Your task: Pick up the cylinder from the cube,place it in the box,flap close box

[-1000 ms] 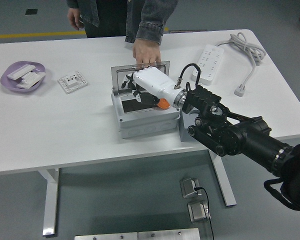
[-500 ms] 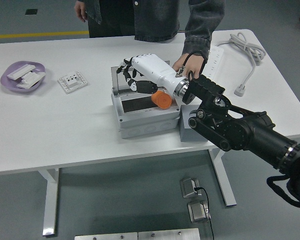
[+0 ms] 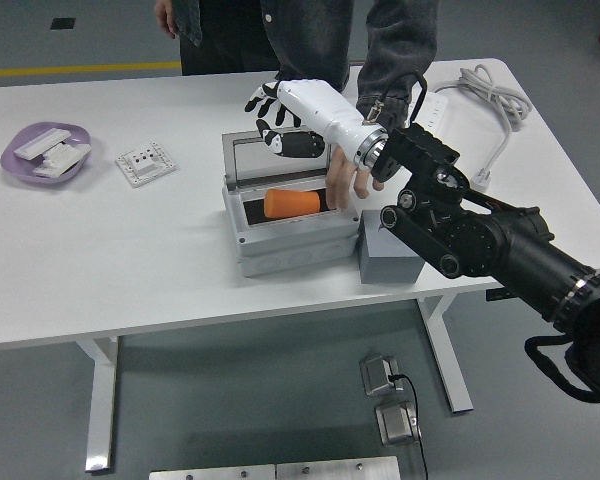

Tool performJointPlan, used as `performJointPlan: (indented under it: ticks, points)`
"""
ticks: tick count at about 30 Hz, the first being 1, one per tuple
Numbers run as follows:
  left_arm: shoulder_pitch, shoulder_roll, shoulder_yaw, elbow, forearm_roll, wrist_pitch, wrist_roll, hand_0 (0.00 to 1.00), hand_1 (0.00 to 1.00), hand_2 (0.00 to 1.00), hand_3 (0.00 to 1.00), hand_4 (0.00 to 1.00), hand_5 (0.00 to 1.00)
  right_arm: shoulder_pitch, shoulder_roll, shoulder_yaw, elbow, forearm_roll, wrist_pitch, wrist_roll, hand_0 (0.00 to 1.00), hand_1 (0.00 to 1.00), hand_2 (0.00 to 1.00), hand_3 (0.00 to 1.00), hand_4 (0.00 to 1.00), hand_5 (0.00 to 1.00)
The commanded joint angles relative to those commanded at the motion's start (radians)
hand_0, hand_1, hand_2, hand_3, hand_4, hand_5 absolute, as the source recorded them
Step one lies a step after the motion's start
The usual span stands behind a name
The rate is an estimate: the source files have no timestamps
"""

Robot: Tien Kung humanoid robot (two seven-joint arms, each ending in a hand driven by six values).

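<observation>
The robot's right hand (image 3: 285,110) hovered with fingers spread and empty above the raised lid (image 3: 276,160) of the grey box (image 3: 285,240), while the orange cylinder (image 3: 293,203) lay on its side inside, a person's hand (image 3: 347,178) just off its right end, beside the grey cube (image 3: 388,262)

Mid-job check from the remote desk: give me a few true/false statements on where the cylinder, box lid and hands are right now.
1. The orange cylinder lies inside the open box. True.
2. The right hand grips the cylinder. False: it is raised above the box, fingers spread, holding nothing.
3. The box lid is shut. False: it stands open at the back.
4. A person's hand reaches down to the box's right side. True.
5. The grey cube sits left of the box. False: it is on the right.
</observation>
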Motion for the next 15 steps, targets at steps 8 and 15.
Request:
performJointPlan:
  ticks: [8,15]
  points:
    - [-0.004,0.004,0.000,0.000,0.005,0.000,0.002,0.637,0.545,0.539,0.620,0.600,0.157,0.016,0.013,0.032,-0.092,0.011,0.019,0.000,0.666,0.648,0.717,0.787,0.939,0.718]
    - [-0.009,0.008,0.006,0.000,0.006,-0.001,0.004,0.637,0.543,0.537,0.619,0.597,0.154,0.023,0.020,0.046,-0.161,0.026,0.026,0.006,0.742,0.693,0.730,0.792,0.939,0.723]
